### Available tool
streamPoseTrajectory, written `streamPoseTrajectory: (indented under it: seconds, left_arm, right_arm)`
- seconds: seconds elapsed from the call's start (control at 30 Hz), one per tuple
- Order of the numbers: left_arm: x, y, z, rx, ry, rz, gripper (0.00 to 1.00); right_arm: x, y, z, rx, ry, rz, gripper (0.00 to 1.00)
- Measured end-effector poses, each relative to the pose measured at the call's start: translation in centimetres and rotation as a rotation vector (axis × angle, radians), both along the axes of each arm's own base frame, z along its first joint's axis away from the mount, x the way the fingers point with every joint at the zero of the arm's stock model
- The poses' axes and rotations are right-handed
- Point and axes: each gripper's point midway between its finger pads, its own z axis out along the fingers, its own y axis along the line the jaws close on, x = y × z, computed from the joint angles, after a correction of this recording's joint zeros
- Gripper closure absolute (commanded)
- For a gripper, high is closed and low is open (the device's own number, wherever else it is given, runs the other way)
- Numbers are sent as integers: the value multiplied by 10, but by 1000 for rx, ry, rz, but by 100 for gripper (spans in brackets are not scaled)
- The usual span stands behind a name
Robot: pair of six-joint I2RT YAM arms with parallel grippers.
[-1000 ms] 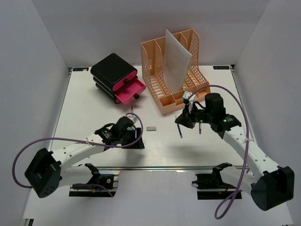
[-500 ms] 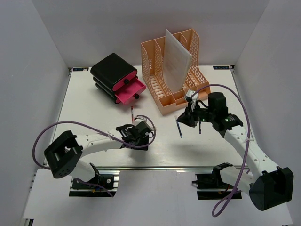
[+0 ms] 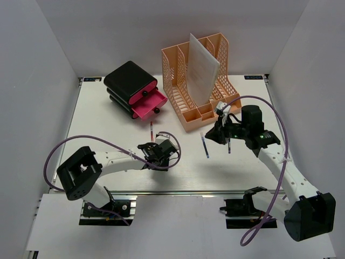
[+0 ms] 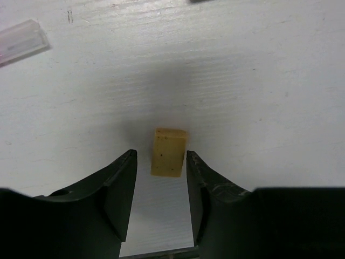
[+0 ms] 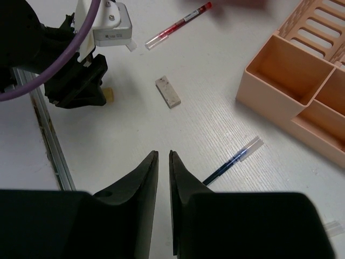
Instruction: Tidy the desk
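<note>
On the white desk (image 3: 102,135) lies a small yellow eraser (image 4: 168,152). My left gripper (image 4: 160,155) is low over it and open, its two fingertips on either side of the eraser's near end, with a gap still showing on the left. From the right wrist view that gripper (image 5: 75,75) hides most of the eraser (image 5: 109,96). My right gripper (image 5: 163,154) hovers above the desk, open by only a narrow slit and holding nothing. A blue pen (image 5: 232,161) lies flat just beyond it, and it also shows from above (image 3: 204,145).
A grey-white eraser (image 5: 168,91) and a red pen (image 5: 178,24) lie between the arms. The orange file organizer (image 3: 197,86) holds a white sheet (image 3: 202,67) at the back. Left of it stands a black drawer unit (image 3: 129,81) with a pink drawer (image 3: 151,103) pulled out.
My left arm swung right to the yellow eraser and its jaws narrowed around it. My right gripper drew back right.
</note>
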Motion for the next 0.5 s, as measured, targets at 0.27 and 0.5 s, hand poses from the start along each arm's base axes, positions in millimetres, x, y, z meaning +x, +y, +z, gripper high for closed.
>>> streamPoseTrajectory:
  seconds: [0.27, 0.5]
  left_arm:
    - [1, -1, -9, 23, 14, -6, 57]
    - [6, -4, -7, 47, 4, -16, 97]
  right_arm:
    - [2, -3, 1, 7, 2, -7, 80]
    - [2, -5, 2, 15, 5, -8, 81]
